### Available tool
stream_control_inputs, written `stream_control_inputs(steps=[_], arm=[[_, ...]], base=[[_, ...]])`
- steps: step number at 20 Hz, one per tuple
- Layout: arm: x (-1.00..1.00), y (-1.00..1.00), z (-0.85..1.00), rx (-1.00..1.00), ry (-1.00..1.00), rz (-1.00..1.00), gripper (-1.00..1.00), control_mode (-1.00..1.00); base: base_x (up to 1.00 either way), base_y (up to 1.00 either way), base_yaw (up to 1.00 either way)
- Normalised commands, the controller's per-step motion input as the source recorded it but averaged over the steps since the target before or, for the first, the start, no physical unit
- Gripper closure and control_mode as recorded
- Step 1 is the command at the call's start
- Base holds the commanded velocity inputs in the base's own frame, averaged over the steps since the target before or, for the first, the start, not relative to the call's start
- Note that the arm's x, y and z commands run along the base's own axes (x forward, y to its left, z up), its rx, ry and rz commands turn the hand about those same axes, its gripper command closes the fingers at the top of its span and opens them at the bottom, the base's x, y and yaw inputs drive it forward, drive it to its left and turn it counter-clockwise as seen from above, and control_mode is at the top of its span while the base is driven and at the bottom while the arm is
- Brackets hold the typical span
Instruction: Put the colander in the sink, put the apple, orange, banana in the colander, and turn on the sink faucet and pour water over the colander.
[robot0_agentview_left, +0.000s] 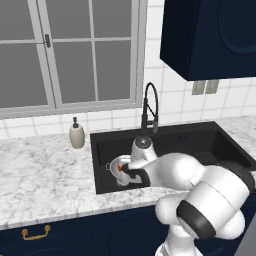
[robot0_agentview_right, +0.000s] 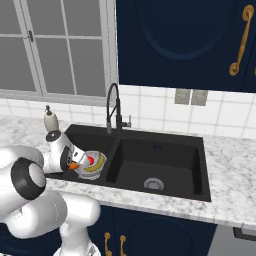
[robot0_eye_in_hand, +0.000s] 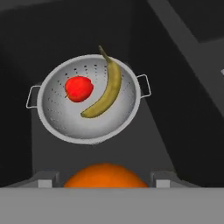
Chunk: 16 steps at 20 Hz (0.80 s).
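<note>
The jaws grasp the round orange fruit (robot0_eye_in_hand: 105, 176) above the shiny perforated metal colander (robot0_eye_in_hand: 65, 118) (red apple (robot0_eye_in_hand: 79, 88) and yellow banana (robot0_eye_in_hand: 106, 87) already inside) in the black sink's (robot0_agentview_right: 165, 145) left basin, so releasing comes next.

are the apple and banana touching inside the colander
Apart. In the hand view, looking down into the colander, a strip of bare silver metal shows between the red apple and the curved banana, so they lie side by side without contact.
</note>
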Motion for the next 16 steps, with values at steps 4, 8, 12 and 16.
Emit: stream_control_inputs(steps=[4,8,12,16], arm=[[0.6,0.09,-0.31,0.0,0.01,0.0,1.0,-1.0],[0.59,0.19,-0.31,0.0,0.02,0.0,1.0,-1.0],[0.46,0.25,-0.32,0.0,0.03,0.0,1.0,-1.0],[0.16,0.27,-0.31,0.0,0.01,0.0,-1.0,-1.0]], base=[[0.0,0.0,0.0],[0.0,0.0,0.0],[0.0,0.0,0.0],[0.0,0.0,0.0]])
